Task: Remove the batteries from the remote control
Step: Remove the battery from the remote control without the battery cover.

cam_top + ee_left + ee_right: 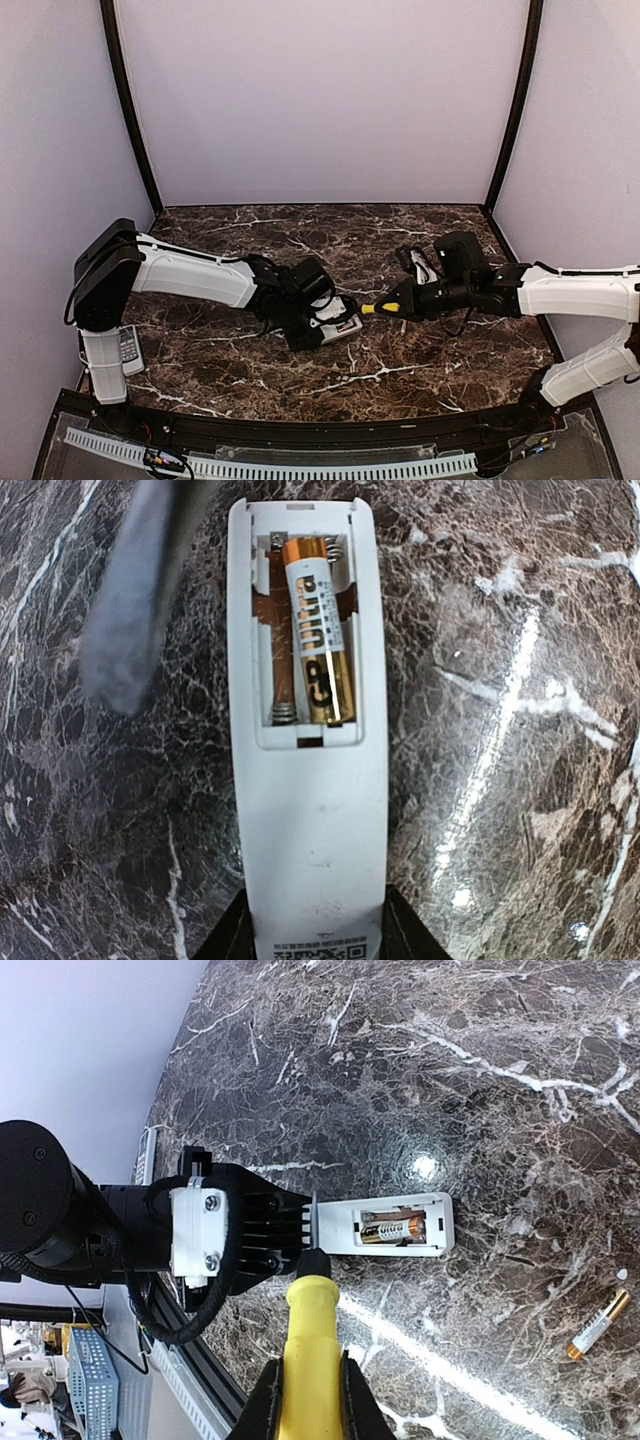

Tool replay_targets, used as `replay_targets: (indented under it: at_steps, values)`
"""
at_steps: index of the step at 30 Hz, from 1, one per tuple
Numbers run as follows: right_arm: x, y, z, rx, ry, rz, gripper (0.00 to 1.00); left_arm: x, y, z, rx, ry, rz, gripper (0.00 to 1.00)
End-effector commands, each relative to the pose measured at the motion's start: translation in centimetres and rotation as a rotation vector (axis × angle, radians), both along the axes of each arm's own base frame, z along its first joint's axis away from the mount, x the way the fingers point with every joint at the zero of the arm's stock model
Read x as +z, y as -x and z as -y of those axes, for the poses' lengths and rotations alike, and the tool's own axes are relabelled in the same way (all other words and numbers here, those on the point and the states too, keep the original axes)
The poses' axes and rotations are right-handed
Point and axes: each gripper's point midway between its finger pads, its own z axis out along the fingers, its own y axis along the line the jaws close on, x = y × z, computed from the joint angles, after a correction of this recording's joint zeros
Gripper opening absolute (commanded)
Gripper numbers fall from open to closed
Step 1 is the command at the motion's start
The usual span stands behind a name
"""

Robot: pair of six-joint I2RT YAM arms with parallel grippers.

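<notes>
The white remote control lies back-up on the marble, and my left gripper is shut on its near end, one black finger on each side. Its battery bay is uncovered. One gold-and-black battery sits in the right slot, while the left slot shows only its spring. A second battery lies loose on the table to the right of the remote. My right gripper is shut on the yellow screwdriver. The thin shaft hangs in the air above the table, and it is a grey blur in the left wrist view.
Another remote, buttons up, lies by the left arm's base. Pale walls close in the back and sides, and a rail runs along the near edge.
</notes>
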Motion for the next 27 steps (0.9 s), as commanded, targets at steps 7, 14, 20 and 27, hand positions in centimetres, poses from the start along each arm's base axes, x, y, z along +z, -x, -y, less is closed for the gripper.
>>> replay_targets:
  at_steps: [7, 14, 20, 27]
  values:
    - [-0.2, 0.3, 1.1, -0.018, 0.053, -0.002, 0.0, -3.2, 3.6, -0.9, -0.08, -0.088, -0.111, 0.19]
    - [-1.4, 0.5, 1.7, -0.049, 0.083, -0.026, 0.0, -3.3, 3.6, -0.9, -0.079, -0.089, -0.112, 0.19]
    - [-2.0, 0.1, 1.8, -0.063, 0.108, -0.037, 0.0, -3.2, 3.6, -0.8, -0.081, -0.089, -0.111, 0.19]
    - [-2.8, 0.0, 1.9, -0.075, 0.129, -0.057, 0.0, -3.3, 3.6, -0.9, -0.081, -0.091, -0.111, 0.19]
